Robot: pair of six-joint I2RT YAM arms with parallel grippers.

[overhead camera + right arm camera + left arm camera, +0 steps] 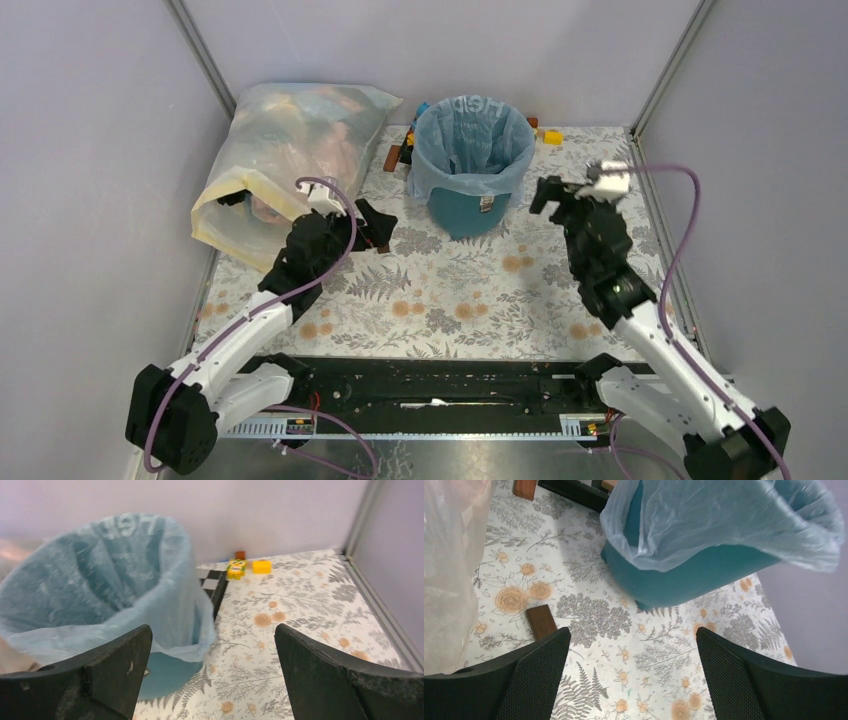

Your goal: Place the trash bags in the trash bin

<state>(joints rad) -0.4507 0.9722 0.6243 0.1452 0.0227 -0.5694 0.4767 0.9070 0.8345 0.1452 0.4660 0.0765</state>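
Observation:
The teal trash bin (462, 212) stands at the back middle of the floral mat, with a small white label (487, 203) on its side. The pale blue trash bag (470, 140) lines it, open, its edge folded down over the rim all round. My left gripper (375, 225) is open and empty, left of the bin and apart from it. My right gripper (572, 190) is open and empty, to the bin's right. The left wrist view shows the bag (724, 520) draped over the bin (694, 580) beyond the gripper (632, 632). The right wrist view shows the bag (100, 575) and bin (165, 675) left of the gripper (212, 627).
A large yellowish clear sack (280, 150) with colourful contents lies at the back left. A brown wooden block (541, 621) lies on the mat by the left fingers. Small yellow blocks (262, 566) and a checkered black object (215, 585) sit behind the bin. Grey walls enclose the table.

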